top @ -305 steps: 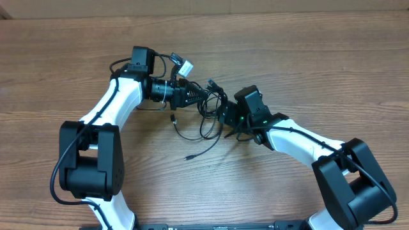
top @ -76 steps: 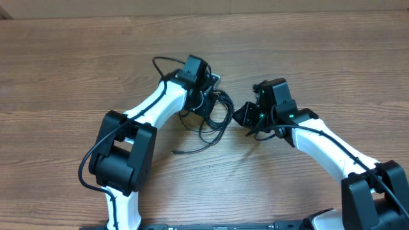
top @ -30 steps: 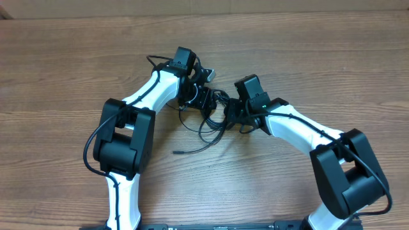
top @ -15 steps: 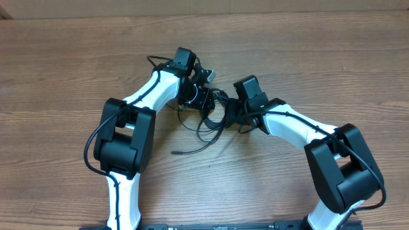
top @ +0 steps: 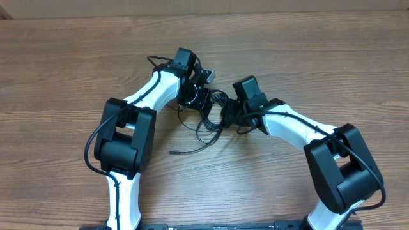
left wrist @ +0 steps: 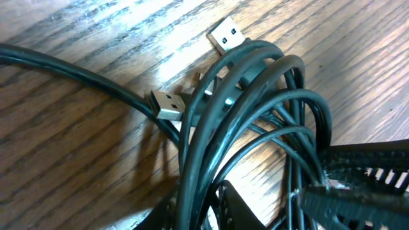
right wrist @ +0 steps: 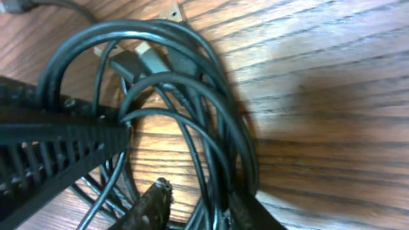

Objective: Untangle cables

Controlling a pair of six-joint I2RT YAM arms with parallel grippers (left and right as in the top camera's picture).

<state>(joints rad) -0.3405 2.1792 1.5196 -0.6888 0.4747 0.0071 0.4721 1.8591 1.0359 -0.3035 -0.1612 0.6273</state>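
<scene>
You have bare brown wood-grain desk (top: 64,76) stretching wide to the left, right and far side, with its far edge along the top of the overhead view. The white-and-black left arm (top: 153,96) and right arm (top: 294,131) both bend inward, elbows out. The left claw (top: 204,104) and right claw (top: 225,117) sit close together at the tangle of thin black cables (top: 211,124) bunched mid-desk. Strands loop around each claw's fingers; the right claw is partly open, and you cannot tell whether the left is clamped or apart. Two silvery USB plugs (left wrist: 227,35) (left wrist: 167,105) show, and one loose cable end (top: 172,153) trails toward the arm bases.

Overhead looks down at a slant; both close wrist views share the cables (left wrist: 203,144).
</scene>
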